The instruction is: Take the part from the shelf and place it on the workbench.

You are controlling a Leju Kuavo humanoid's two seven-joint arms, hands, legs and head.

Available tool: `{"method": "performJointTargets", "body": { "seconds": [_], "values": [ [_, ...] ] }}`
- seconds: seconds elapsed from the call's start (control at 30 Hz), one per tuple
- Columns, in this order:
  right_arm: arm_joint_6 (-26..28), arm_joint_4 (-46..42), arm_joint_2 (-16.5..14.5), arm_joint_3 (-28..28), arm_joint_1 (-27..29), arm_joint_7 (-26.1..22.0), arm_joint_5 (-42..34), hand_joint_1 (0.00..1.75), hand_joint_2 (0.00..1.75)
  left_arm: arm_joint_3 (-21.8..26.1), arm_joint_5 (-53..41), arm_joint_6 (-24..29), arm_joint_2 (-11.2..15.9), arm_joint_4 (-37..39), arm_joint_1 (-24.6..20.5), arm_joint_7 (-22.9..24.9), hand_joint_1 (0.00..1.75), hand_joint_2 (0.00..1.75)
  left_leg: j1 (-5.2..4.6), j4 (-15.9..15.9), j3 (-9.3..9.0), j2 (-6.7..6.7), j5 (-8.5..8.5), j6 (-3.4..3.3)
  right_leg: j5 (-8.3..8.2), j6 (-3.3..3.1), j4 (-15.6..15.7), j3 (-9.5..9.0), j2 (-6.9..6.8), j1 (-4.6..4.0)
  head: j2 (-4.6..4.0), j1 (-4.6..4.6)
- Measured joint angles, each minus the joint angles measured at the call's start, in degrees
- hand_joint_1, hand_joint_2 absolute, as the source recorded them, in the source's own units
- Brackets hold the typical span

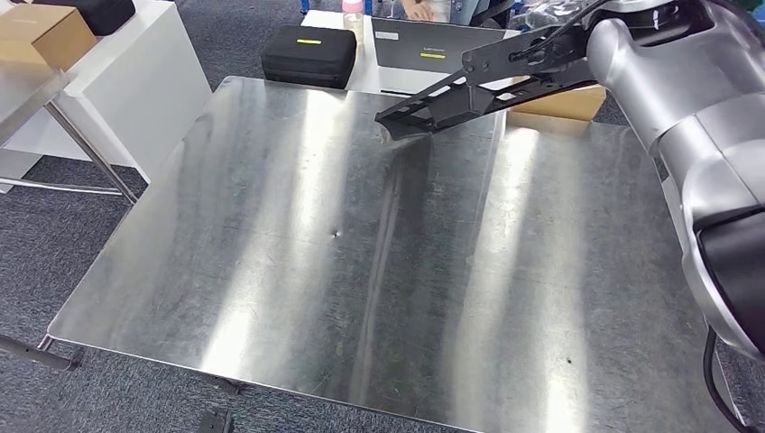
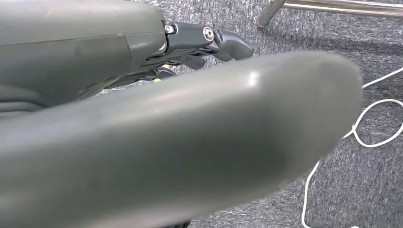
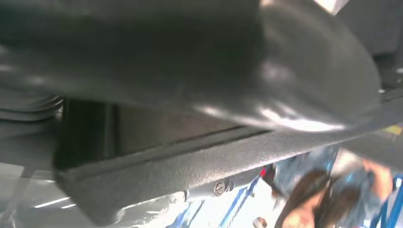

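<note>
My head camera looks down from high over the steel counter (image 1: 298, 253), while both wrist cameras sit tight behind their thumbs, left facing carpet, right sharing the black part (image 1: 469, 90) overhead.

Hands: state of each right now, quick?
Left hand: hangs over the carpet floor, grip cannot be told.
Right hand: holds the black part above the workbench.

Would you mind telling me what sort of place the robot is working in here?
Probably a workshop or test lab: a bare steel workbench on grey carpet, black equipment cases and a cardboard box nearby, and a black part held over the bench.
</note>
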State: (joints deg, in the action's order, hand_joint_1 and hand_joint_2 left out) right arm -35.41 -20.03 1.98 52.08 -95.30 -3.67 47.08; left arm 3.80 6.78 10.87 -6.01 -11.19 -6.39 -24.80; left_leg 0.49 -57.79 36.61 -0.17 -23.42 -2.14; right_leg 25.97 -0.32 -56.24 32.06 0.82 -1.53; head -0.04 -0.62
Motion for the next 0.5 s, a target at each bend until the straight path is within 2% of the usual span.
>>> {"method": "performJointTargets", "body": {
  "seconds": [0.3, 0.43, 0.5],
  "values": [
    [-1.58, 0.72, -0.08, -1.72, -0.01, 1.77, -1.71, 0.00, 0.00, 0.56, -0.09, -0.56, 0.02, 0.00, 0.03, 0.07, 0.00, 0.00, -0.01, -0.02, 0.03, 0.00, -0.08, 0.01, 0.01, 0.00, 0.06, 0.00, 0.00, 0.05, 0.00, -0.02],
    [-0.80, 0.73, -0.07, -1.85, -0.22, 2.37, -1.76, 0.00, 0.00, 0.66, -0.09, -1.05, -0.01, 0.00, 0.07, -0.05, 0.00, 0.00, 0.04, 0.59, -0.40, 0.06, -0.09, -0.76, 0.12, 0.17, 0.26, -0.12, -0.04, 0.12, 0.00, -0.04],
    [-0.67, 0.74, 0.12, -1.94, -0.51, 2.50, -1.72, 0.00, 0.00, 0.70, -0.10, -1.15, -0.09, 0.00, 0.07, -0.12, 0.00, 0.00, 0.61, 1.60, -1.22, 0.31, 0.35, -1.05, 1.43, 0.29, -2.32, 1.09, -0.13, 0.08, 0.00, 0.04]
  ]
}}
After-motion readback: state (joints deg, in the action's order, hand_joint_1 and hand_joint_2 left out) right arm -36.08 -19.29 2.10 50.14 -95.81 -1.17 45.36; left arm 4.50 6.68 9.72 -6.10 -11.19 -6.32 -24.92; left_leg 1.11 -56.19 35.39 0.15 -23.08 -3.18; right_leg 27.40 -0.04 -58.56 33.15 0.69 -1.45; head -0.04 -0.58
